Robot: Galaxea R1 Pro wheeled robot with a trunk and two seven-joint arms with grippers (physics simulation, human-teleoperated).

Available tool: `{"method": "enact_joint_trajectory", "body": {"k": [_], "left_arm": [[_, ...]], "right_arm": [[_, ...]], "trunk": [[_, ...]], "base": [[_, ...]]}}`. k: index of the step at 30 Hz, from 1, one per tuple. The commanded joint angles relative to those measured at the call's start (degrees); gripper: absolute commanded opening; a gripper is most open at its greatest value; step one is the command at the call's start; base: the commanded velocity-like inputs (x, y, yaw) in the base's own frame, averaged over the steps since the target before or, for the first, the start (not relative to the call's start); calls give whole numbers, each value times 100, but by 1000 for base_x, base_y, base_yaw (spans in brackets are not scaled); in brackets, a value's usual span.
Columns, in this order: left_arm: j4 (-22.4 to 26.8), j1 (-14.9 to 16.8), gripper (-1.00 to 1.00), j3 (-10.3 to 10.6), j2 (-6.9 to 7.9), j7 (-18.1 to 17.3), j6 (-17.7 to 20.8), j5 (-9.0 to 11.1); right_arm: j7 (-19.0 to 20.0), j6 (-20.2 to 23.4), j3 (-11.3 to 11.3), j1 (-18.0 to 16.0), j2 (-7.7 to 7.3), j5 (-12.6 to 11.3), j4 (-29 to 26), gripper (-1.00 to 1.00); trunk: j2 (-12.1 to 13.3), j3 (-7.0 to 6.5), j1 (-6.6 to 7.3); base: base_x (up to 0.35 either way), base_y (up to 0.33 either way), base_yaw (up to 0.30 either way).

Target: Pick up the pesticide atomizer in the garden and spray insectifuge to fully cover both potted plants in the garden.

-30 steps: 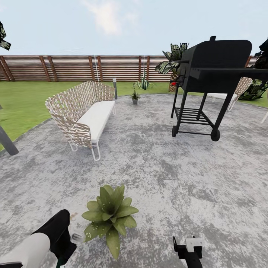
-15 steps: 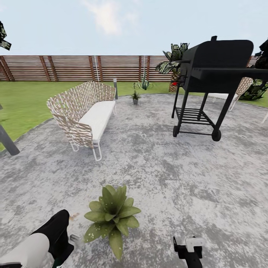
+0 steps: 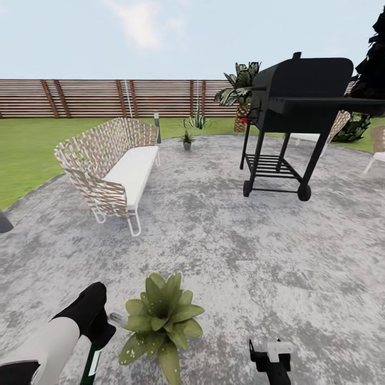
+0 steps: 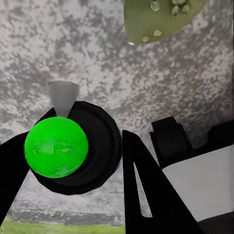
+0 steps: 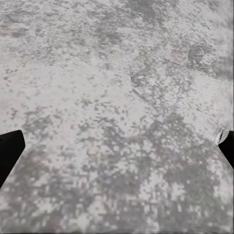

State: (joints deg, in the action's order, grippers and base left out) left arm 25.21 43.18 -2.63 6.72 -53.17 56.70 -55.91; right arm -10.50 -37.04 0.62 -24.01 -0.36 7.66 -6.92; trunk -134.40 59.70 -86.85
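Grey speckled paving (image 3: 240, 256) is spreading under both arms. Left gripper (image 4: 73, 161) is pinching the pesticide atomizer (image 4: 56, 146), its jaws closed around the sprayer's body, just beside the near potted plant (image 3: 160, 318). Right gripper (image 5: 117, 146) is hanging with jaws spread wide over bare paving. Farther off, the second potted plant (image 3: 186, 140) is sitting past the wicker bench (image 3: 115, 166), near the grill (image 3: 299, 107).

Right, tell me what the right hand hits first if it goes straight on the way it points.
The right hand points down at bare grey speckled paving. Nothing lies between its fingers, so it would likely meet the paving first, though depth is unclear.
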Motion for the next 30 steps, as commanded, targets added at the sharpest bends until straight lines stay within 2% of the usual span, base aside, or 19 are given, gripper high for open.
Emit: {"method": "enact_joint_trajectory", "body": {"k": [1, 5, 12, 16, 19, 23, 24, 28, 30], "left_arm": [[11, 8, -100, -27, -3, -53, 20, -57], [0, 115, -100, -20, -38, -54, 22, -58], [-82, 173, -100, -2, 20, -55, 17, -75], [-86, 174, -100, -16, -59, -60, 24, -358], [-100, 157, -100, -16, -51, -74, 25, -409], [-104, 101, -100, 10, 58, -626, 10, -441], [-104, 94, -100, 13, 69, -660, 9, -450], [-104, 71, -100, 10, 91, -730, 2, -747], [-104, 76, -100, 9, 84, -754, -38, -808]], "right_arm": [[-56, -5, 5, -4, 1, 60, 7, 100], [-57, -5, 7, -5, 1, 60, 7, 100], [-57, -5, 8, -1, 1, 60, 7, 100], [-57, -5, 9, -3, 1, 62, 10, 100], [-57, -5, 9, -4, 1, 62, 9, 100], [-57, -5, 9, -1, 2, 69, 14, 100], [-57, -5, 9, -2, 5, 69, 14, 100], [-57, -5, 9, -3, 8, 69, 15, 100], [-57, -5, 9, 1, 9, 69, 15, 100]], "trunk": [[-2, 5, 1], [-2, 5, 1], [-2, 5, 1], [-2, 5, 1], [-2, 5, 1], [-2, 5, 1], [-2, 5, 1], [-2, 5, 1], [-2, 5, 1]], "base": [[1, 1, -275], [0, 0, -171], [87, 64, -13], [108, 79, 0], [11, 8, 0], [0, 0, 0], [0, 0, 0], [0, 0, 0], [0, 0, 0]]}}
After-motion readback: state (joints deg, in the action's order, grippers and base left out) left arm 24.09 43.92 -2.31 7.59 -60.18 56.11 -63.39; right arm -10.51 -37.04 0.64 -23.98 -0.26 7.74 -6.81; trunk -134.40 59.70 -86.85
